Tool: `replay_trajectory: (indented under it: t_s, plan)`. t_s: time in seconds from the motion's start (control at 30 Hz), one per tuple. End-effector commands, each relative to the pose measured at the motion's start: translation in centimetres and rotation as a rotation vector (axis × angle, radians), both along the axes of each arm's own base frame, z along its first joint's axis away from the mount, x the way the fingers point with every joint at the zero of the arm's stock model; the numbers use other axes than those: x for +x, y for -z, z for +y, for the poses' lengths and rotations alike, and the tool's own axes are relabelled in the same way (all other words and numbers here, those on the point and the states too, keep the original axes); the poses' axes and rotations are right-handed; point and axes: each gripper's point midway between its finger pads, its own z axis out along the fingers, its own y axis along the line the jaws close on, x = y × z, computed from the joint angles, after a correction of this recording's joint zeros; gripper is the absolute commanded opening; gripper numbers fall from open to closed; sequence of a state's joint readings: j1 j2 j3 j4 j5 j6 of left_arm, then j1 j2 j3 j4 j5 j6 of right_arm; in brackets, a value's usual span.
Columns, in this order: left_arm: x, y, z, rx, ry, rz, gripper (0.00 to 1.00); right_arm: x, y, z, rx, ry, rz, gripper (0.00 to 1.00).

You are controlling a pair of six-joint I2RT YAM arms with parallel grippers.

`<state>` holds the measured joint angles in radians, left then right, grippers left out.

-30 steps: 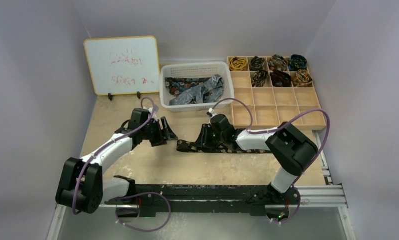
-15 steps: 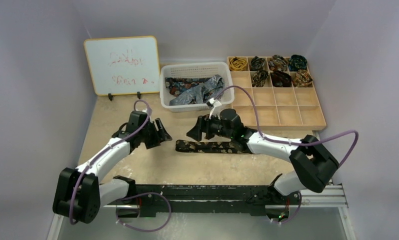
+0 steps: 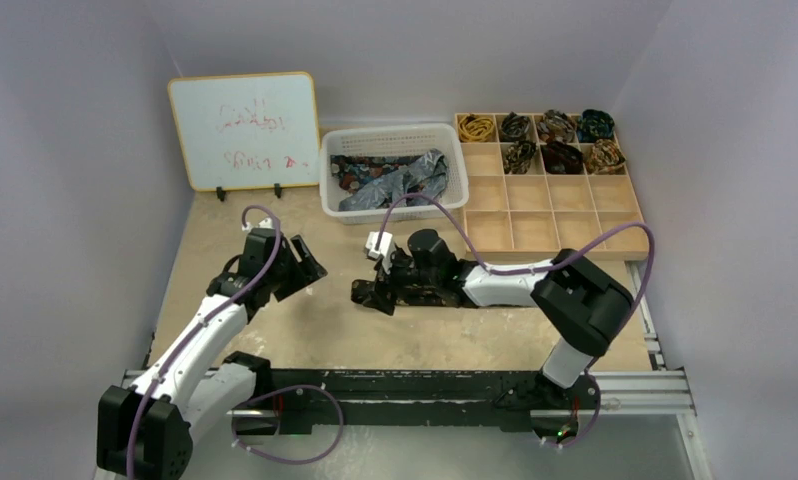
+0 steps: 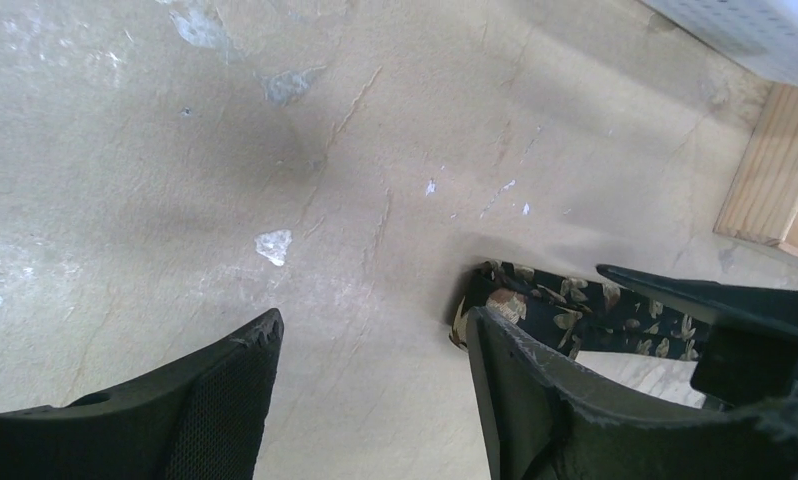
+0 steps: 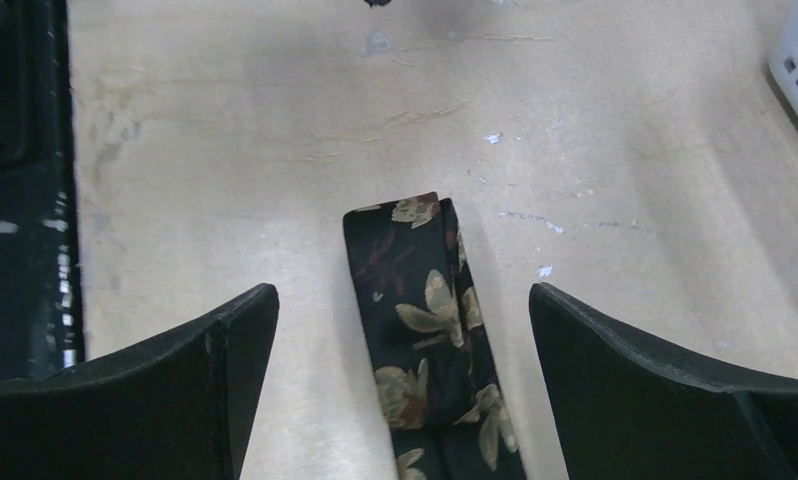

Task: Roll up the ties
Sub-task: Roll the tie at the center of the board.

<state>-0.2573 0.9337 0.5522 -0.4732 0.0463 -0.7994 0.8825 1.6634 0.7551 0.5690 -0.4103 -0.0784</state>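
A dark tie with gold-brown leaf motifs [image 3: 430, 293] lies flat on the table, folded over at its left end [image 5: 415, 290]. My right gripper [image 3: 380, 290] hovers over that folded end, wide open, with the fabric lying between the fingers [image 5: 615, 350] and touching neither. Off to the left, my left gripper [image 3: 305, 270] is open with nothing in it; in its wrist view the tie end [image 4: 535, 300] shows just past the right finger [image 4: 535, 390]. More loose ties [image 3: 390, 180] fill the white basket [image 3: 393, 133]. Rolled ties [image 3: 540, 140] sit in the wooden tray.
A wooden compartment tray [image 3: 550, 215] stands at the back right, with its top two rows holding coils. A small whiteboard [image 3: 243, 128] stands at the back left. A black rail [image 3: 425, 385] runs along the near table edge.
My right gripper has opened wide and swung left along the tie to its folded end. The left arm has drawn back to the left, away from the tie.
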Motion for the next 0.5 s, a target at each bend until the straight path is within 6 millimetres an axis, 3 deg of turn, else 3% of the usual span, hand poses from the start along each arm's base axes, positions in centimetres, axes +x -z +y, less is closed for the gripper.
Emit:
replay_trajectory:
  t_s: [0.0, 0.2, 0.47]
  plan:
    - [0.5, -1.1, 0.7, 0.025, -0.014, -0.046, 0.66, 0.6, 0.4, 1.1, -0.058, -0.136, -0.120, 0.96]
    - [0.5, -0.8, 0.2, 0.013, 0.006, -0.035, 0.66, 0.5, 2.3, 2.8, -0.094, -0.196, -0.081, 0.91]
    - [0.6, -0.7, 0.1, 0.016, 0.015, -0.028, 0.66, -0.1, 6.0, 2.6, -0.204, -0.252, -0.028, 0.68]
